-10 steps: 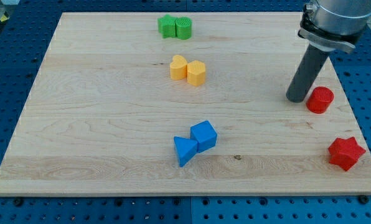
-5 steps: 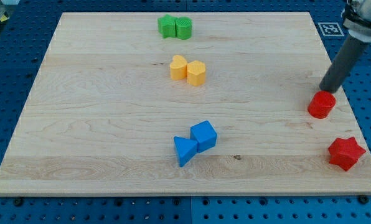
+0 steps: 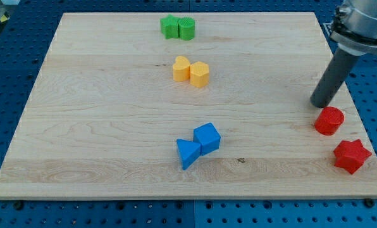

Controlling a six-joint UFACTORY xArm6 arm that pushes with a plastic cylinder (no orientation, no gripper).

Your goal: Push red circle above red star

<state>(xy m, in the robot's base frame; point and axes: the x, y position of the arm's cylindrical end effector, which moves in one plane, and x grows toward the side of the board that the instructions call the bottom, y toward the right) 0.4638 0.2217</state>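
Observation:
The red circle [image 3: 329, 120] lies near the board's right edge, just above and a little left of the red star [image 3: 351, 156] in the view's lower right corner. A small gap separates them. My tip [image 3: 319, 104] rests on the board just above and slightly left of the red circle, close to its top edge or touching it. The dark rod rises from the tip toward the view's top right.
Two green blocks [image 3: 178, 28] sit side by side at the top centre. A yellow pair [image 3: 190, 71] lies below them. A blue cube [image 3: 207, 138] and blue triangle [image 3: 187, 153] touch at lower centre. The wooden board [image 3: 100, 126] ends just right of the red blocks.
The red circle has slid down the view toward the red star. My tip went from the circle's left, round to its upper right, and now sits above it.

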